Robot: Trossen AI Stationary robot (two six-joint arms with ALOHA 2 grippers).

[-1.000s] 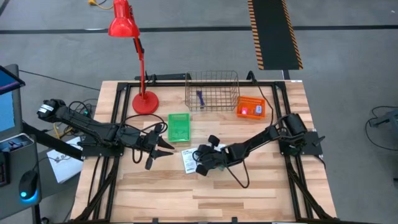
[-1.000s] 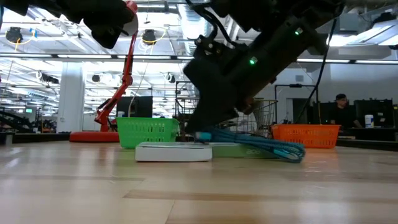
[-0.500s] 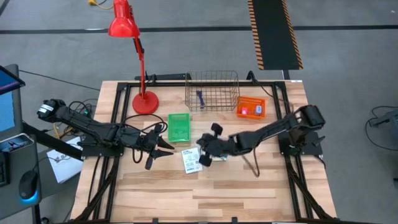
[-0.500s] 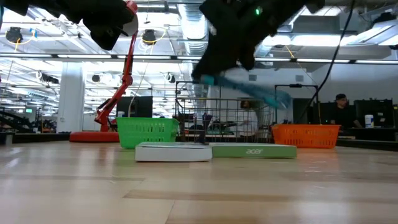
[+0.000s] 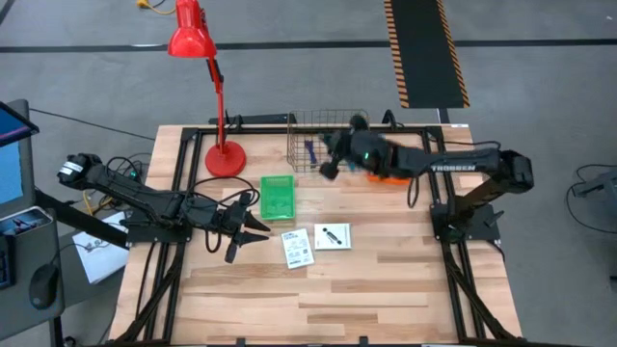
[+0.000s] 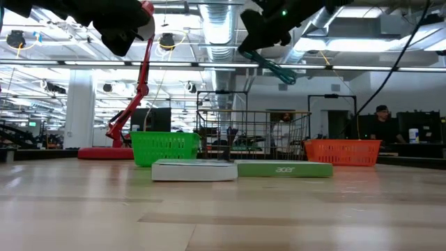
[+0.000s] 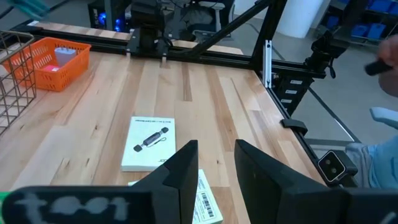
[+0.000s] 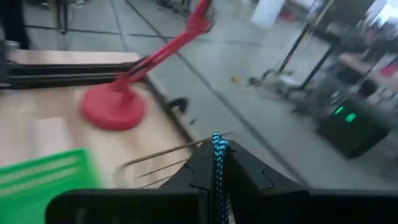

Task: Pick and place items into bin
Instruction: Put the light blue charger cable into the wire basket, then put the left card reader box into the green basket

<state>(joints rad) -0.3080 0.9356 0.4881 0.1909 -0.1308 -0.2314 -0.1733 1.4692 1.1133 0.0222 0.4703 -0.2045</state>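
1. Right gripper (image 5: pixel 333 154) has swung up and away from the table middle, where it was a second ago, and now hangs over the near rim of the wire basket (image 5: pixel 329 141). Its jaws are pressed onto a teal braided cord (image 6: pixel 270 67); the right wrist view shows the cord (image 8: pixel 217 163) pinched between the fingers.
2. Meaning, as I judge it: the pick is done and the carry is nearly over. What remains is to centre over the basket and let go.
3. The low view shows the cord trailing down and sideways from the jaws, well above the basket's top edge. The loose tail could drape over the rim if released too near the edge.
4. Below the jaws, inside the basket, lies a dark blue pen (image 5: pixel 309 152).
5. Beside the jaws on the side away from the lamp sits an orange bin (image 5: pixel 388 167) with small items in it. I cannot tell which container is the intended bin.
6. Well in front of the right jaws, two white cards (image 5: pixel 315 241) lie on the table, apparently yet to be picked.
7. Green basket (image 5: pixel 278 196) lies between the two grippers; the red lamp (image 5: pixel 223 154) stands beyond it, clear of the path.
8. Left gripper (image 5: pixel 253 229) waits raised near the green basket, fingers (image 7: pixel 186 171) spread, holding nothing.
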